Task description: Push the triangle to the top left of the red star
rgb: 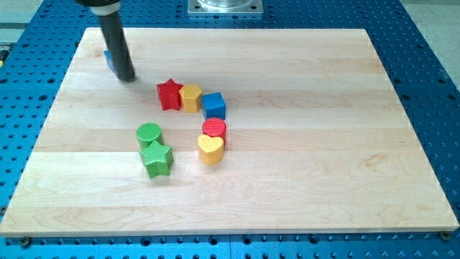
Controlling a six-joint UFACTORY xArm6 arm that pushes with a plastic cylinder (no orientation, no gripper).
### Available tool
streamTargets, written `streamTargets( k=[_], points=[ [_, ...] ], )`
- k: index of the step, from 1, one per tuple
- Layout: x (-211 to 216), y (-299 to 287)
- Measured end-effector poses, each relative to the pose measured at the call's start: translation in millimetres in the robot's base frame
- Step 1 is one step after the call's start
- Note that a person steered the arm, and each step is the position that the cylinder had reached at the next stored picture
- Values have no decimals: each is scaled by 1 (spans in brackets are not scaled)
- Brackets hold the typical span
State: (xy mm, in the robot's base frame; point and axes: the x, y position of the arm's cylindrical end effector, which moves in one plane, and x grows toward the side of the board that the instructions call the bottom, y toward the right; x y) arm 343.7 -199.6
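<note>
The red star [169,93] lies left of the board's middle, touching a yellow block [191,96] on its right. A blue block, the triangle [108,60], shows only as a small sliver behind my rod at the view's upper left; its shape is mostly hidden. My tip [126,77] rests on the board right against that blue block's right side, up and to the left of the red star, about sixty pixels from it.
A blue cube [213,106] touches the yellow block's right. A red cylinder [214,129] sits over a yellow heart [210,149]. A green cylinder [149,134] sits above a green star [157,158]. The wooden board [309,144] lies on a blue perforated table.
</note>
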Motion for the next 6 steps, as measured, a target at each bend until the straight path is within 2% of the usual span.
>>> streamTargets(
  k=[1,2,5,6],
  points=[
    [-7,-40],
    [-28,-47],
    [-4,-38],
    [-17,-8]
  ],
)
